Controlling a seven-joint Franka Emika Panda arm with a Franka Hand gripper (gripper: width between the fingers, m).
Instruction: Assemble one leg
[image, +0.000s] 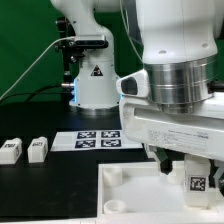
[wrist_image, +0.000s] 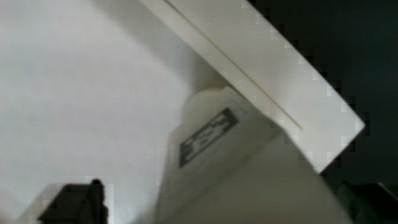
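The Franka Panda arm (image: 170, 50) was glossy white with rounded shells. Its wrist ended in a ribbed silver-grey metal flange (image: 178, 88) above a boxy white gripper body (image: 165, 130). The white base (image: 92, 85) carried a black triangular warning sticker and a blue glow at one side. A dark fingertip (wrist_image: 75, 203) showed in the wrist view.

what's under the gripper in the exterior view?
A leg with a marker tag stands below the gripper, on the white panel. Where the leg's lower end meets the panel is in view, but the gripper's body hides how its fingers stand.
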